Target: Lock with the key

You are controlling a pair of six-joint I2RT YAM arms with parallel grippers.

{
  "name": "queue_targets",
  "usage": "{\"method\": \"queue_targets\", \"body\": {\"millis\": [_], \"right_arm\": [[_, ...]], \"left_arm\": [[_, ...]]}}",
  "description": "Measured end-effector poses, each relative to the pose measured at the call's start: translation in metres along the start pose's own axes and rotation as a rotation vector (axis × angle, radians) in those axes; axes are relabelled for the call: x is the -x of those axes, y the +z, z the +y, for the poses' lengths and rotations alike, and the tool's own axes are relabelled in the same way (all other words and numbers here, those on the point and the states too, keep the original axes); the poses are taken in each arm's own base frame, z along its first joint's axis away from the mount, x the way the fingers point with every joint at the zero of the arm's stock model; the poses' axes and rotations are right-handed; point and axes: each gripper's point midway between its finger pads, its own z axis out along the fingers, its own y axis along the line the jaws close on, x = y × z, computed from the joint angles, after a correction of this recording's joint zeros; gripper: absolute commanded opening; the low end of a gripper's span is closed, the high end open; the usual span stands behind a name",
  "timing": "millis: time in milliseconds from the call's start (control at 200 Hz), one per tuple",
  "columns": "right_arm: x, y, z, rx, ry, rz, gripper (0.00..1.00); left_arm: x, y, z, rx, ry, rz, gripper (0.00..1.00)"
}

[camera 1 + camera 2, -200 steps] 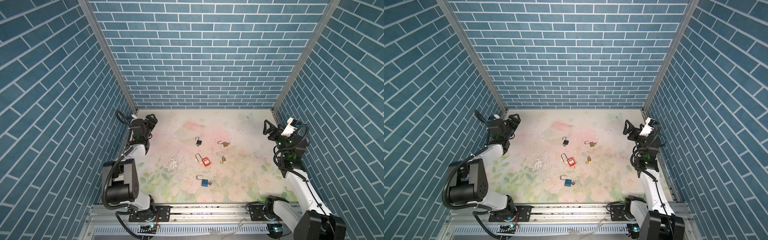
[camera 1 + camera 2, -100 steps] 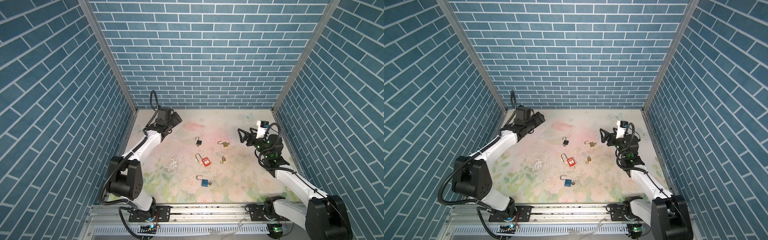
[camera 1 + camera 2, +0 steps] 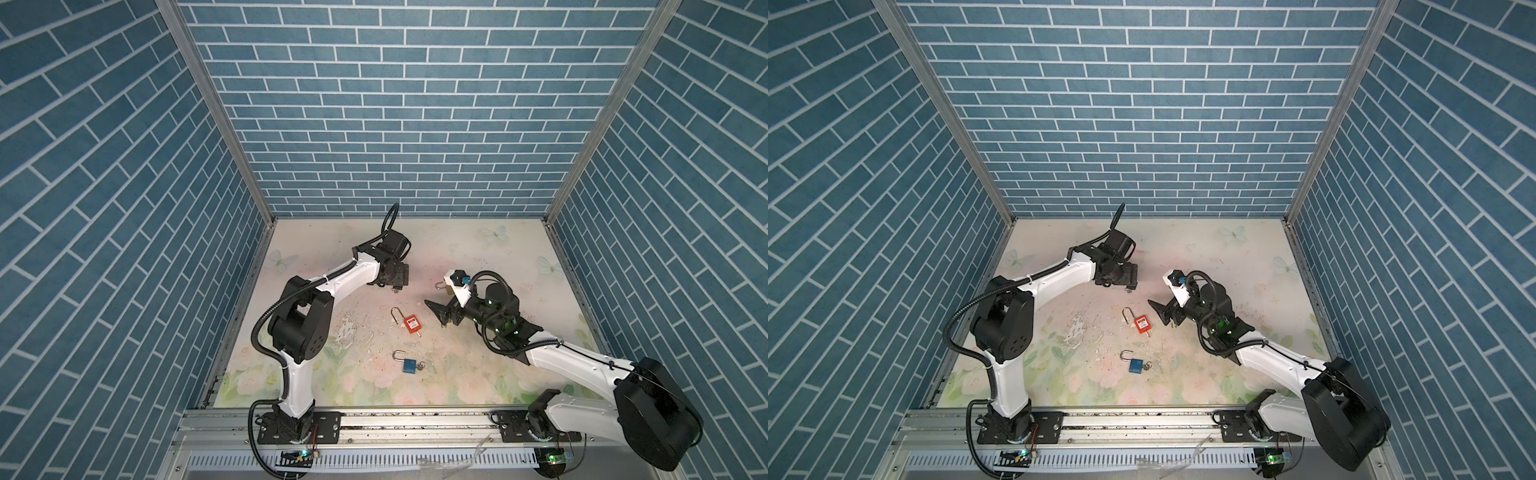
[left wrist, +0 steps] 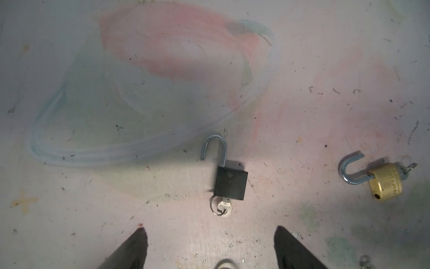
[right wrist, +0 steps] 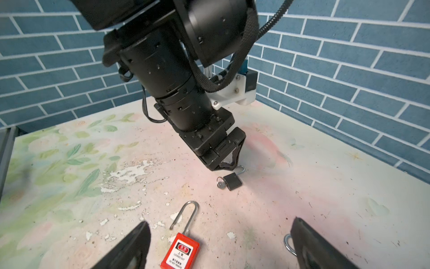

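Observation:
A black padlock (image 4: pixel 230 184) lies flat with its shackle (image 4: pixel 215 149) sprung open and a silver key (image 4: pixel 224 207) on a ring in its base. My left gripper (image 4: pixel 209 235) hangs open just above the mat, pointing down, with the key a little beyond its fingertips. In the right wrist view the black padlock (image 5: pixel 232 181) sits right under the left gripper (image 5: pixel 229 160). A red padlock (image 5: pixel 180 252) with an open shackle lies between the spread fingers of my right gripper (image 5: pixel 220 223), which is open and empty. In both top views the left gripper (image 3: pixel 398 281) hides the black padlock.
A brass padlock (image 4: pixel 386 181) with an open shackle lies beside the black one. A blue padlock (image 3: pixel 409 365) with a key lies nearer the front rail. A silver ring (image 5: pixel 288 244) peeks out by the right gripper's finger. Brick walls enclose the floral mat (image 3: pixel 498 374).
Both arms have swung in from the side walls to the middle of the mat. The left gripper now hangs over the black padlock and the right gripper over the red one.

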Motion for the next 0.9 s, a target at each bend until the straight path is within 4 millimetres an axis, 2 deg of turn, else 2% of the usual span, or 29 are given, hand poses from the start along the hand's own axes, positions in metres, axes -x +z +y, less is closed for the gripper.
{"method": "queue_targets", "body": {"millis": [150, 255, 400, 610, 900], "right_arm": [[-0.012, -0.001, 0.003, 0.004, -0.020, 0.020, 0.94], [-0.023, -0.002, 0.004, 0.005, -0.018, 0.038, 0.93], [-0.032, 0.003, 0.003, 0.008, -0.020, 0.059, 0.93], [-0.040, 0.008, 0.008, 0.024, -0.027, 0.075, 0.92], [-0.042, 0.010, 0.015, 0.043, -0.033, 0.083, 0.92]], "left_arm": [[0.002, 0.008, -0.004, -0.006, 0.016, 0.010, 0.86], [0.001, 0.015, -0.009, -0.011, 0.027, 0.020, 0.82], [-0.008, 0.031, -0.013, -0.004, 0.042, 0.053, 0.78], [-0.021, 0.051, -0.011, 0.028, 0.032, 0.093, 0.73], [-0.012, 0.063, -0.016, 0.045, 0.031, 0.083, 0.64]]}}
